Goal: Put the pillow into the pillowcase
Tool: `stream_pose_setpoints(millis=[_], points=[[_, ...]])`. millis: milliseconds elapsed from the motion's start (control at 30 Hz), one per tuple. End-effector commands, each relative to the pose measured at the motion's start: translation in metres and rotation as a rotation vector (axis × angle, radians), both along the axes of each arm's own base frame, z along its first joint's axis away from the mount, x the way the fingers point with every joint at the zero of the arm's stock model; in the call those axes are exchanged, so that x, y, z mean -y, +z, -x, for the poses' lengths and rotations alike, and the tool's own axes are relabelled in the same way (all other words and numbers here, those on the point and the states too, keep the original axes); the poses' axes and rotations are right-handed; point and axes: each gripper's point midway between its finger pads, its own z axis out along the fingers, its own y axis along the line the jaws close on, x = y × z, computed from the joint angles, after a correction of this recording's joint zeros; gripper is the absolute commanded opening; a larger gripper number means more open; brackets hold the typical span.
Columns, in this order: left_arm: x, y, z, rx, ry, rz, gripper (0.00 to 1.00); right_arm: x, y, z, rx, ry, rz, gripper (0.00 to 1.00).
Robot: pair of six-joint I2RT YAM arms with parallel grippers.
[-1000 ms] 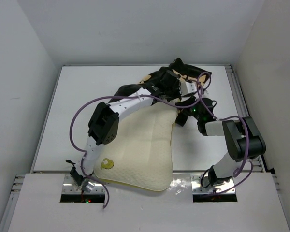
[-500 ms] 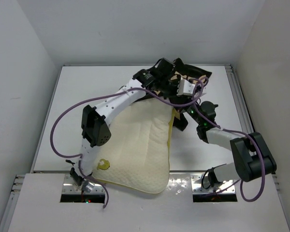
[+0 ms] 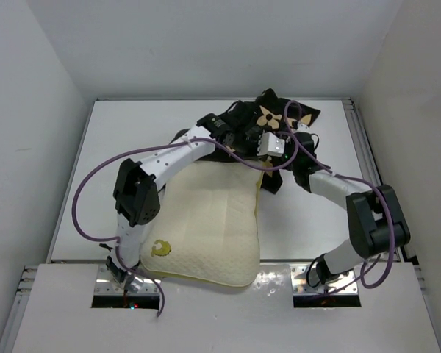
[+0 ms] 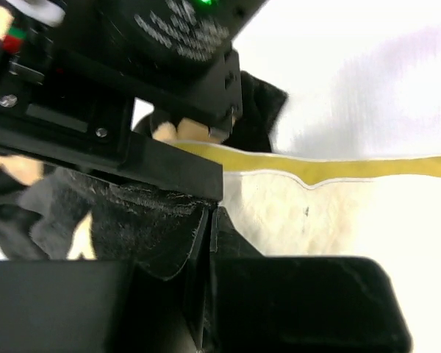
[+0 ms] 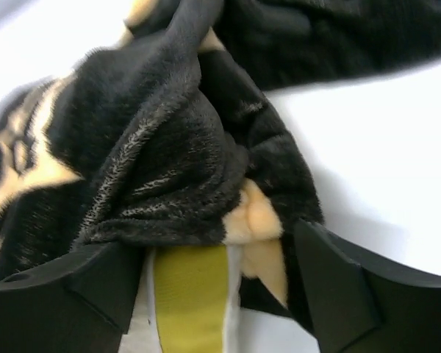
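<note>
over the last second the left arm's elbow has swung out toward the left side of the table (image 3: 110, 147), the pillow (image 3: 206, 220) has turned squarer to the near edge, and the right gripper has let its jaws out.

the pillow lies on the near half of the table, with its gold emblem (image 3: 162, 248) close to the left base. most of the cushion is bare, and only its far right corner sits under the bunched pillowcase (image 3: 267, 118) at the far side.

the left gripper (image 4: 208, 220) is pressed together on a fold of the black velvety fabric, just beside the pillow's yellow band (image 4: 316, 165).

to its right, the right gripper (image 5: 214, 272) stands spread, with 1 finger on either side of the covered corner and fabric and yellow band showing between them. it does not look clamped on anything.

the step in hand seems to be seating the 1st corner in the opening, with a regrasp under way. the next move probably calls for the right gripper to bite the hem farther along and draw it toward the near edge while the left keeps its pinch. the plush cloth may bunch rather than slide.
</note>
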Motion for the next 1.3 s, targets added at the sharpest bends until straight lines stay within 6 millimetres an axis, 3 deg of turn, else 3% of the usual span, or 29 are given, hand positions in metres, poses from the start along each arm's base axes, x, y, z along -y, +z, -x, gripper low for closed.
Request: stream_pose_setpoints(millis=[0, 67, 133, 200, 233, 267, 333, 433, 467, 500, 533, 600, 633, 667, 700, 733, 767, 800, 833, 900, 933, 967, 1033, 1100, 1133, 1167, 1200, 1233, 1267], points=[[-0.011, -0.017, 0.045, -0.158, 0.002, -0.063, 0.00, -0.009, 0.029, 0.016, 0.009, 0.144, 0.049, 0.81], [-0.021, -0.015, 0.040, -0.152, 0.028, -0.060, 0.11, 0.001, 0.022, 0.042, -0.040, 0.207, 0.092, 0.82], [-0.026, -0.014, 0.038, -0.142, 0.051, -0.062, 0.31, -0.003, 0.022, 0.066, -0.085, 0.311, 0.084, 0.81], [-0.029, -0.009, 0.033, -0.130, 0.078, -0.063, 0.48, 0.001, 0.019, 0.092, -0.133, 0.411, 0.120, 0.73], [-0.032, -0.004, 0.031, -0.126, 0.093, -0.057, 0.51, -0.002, 0.016, 0.110, -0.180, 0.479, 0.103, 0.71], [-0.033, 0.002, 0.028, -0.122, 0.111, -0.046, 0.54, 0.001, 0.019, 0.117, -0.166, 0.512, 0.118, 0.59], [-0.037, 0.014, 0.023, -0.121, 0.148, -0.025, 0.65, 0.001, 0.020, 0.133, -0.188, 0.566, 0.086, 0.52], [-0.050, 0.040, 0.014, -0.156, 0.235, 0.026, 0.78, 0.015, 0.024, 0.134, -0.160, 0.504, 0.043, 0.45], [-0.063, 0.045, 0.005, -0.163, 0.280, 0.037, 0.99, 0.019, 0.023, 0.133, -0.158, 0.469, 0.025, 0.43], [-0.074, 0.056, 0.000, -0.157, 0.319, 0.055, 1.00, 0.026, 0.016, 0.129, -0.145, 0.429, 0.002, 0.43], [-0.090, 0.047, -0.004, -0.178, 0.400, 0.031, 1.00, 0.029, 0.016, 0.127, -0.163, 0.372, -0.052, 0.42], [-0.137, 0.051, -0.029, -0.148, 0.593, 0.037, 1.00, 0.038, -0.001, 0.122, -0.223, 0.245, -0.126, 0.48], [-0.156, 0.033, -0.031, -0.169, 0.652, 0.015, 1.00, 0.039, -0.007, 0.120, -0.242, 0.220, -0.140, 0.52], [-0.192, 0.028, -0.045, -0.174, 0.757, 0.020, 1.00, 0.041, -0.021, 0.119, -0.292, 0.190, -0.151, 0.63], [-0.214, 0.034, -0.047, -0.156, 0.820, 0.037, 1.00, 0.042, -0.025, 0.113, -0.302, 0.162, -0.162, 0.66], [-0.235, 0.016, -0.047, -0.172, 0.893, 0.018, 1.00, 0.044, -0.030, 0.108, -0.309, 0.137, -0.148, 0.69], [-0.272, 0.020, -0.052, -0.151, 0.989, 0.037, 1.00, 0.044, -0.040, 0.105, -0.337, 0.120, -0.138, 0.71], [-0.291, 0.016, -0.052, -0.144, 1.040, 0.035, 0.99, 0.039, -0.045, 0.105, -0.349, 0.123, -0.124, 0.74], [-0.310, -0.008, -0.046, -0.147, 1.073, -0.007, 0.99, 0.037, -0.046, 0.100, -0.333, 0.120, -0.109, 0.75], [-0.350, -0.021, -0.040, -0.104, 1.147, -0.038, 0.98, 0.038, -0.058, 0.091, -0.340, 0.077, -0.070, 0.75], [-0.368, -0.047, -0.030, -0.101, 1.157, -0.098, 0.99, 0.040, -0.062, 0.087, -0.341, 0.052, -0.051, 0.74], [-0.373, -0.074, -0.016, -0.130, 1.138, -0.149, 0.99, 0.037, -0.069, 0.083, -0.348, 0.044, -0.054, 0.71], [-0.371, -0.094, -0.014, -0.143, 1.109, -0.141, 1.00, 0.029, -0.070, 0.073, -0.323, 0.052, -0.061, 0.66], [-0.352, -0.107, -0.012, -0.209, 1.051, -0.085, 1.00, 0.014, -0.082, 0.075, -0.354, 0.093, -0.056, 0.55], [-0.345, -0.117, -0.011, -0.257, 1.036, -0.071, 1.00, 0.008, -0.082, 0.074, -0.362, 0.117, -0.057, 0.49], [-0.336, -0.118, -0.014, -0.295, 1.024, -0.016, 1.00, 0.000, -0.086, 0.080, -0.380, 0.144, -0.048, 0.33], [-0.334, -0.124, -0.014, -0.316, 1.024, -0.009, 1.00, -0.003, -0.087, 0.085, -0.389, 0.149, -0.049, 0.23], [-0.335, -0.138, -0.013, -0.349, 1.030, -0.019, 0.98, -0.006, -0.084, 0.097, -0.390, 0.153, -0.069, 0.09], [-0.336, -0.145, -0.010, -0.369, 1.033, -0.027, 0.98, -0.005, -0.092, 0.106, -0.413, 0.152, -0.076, 0.09]])
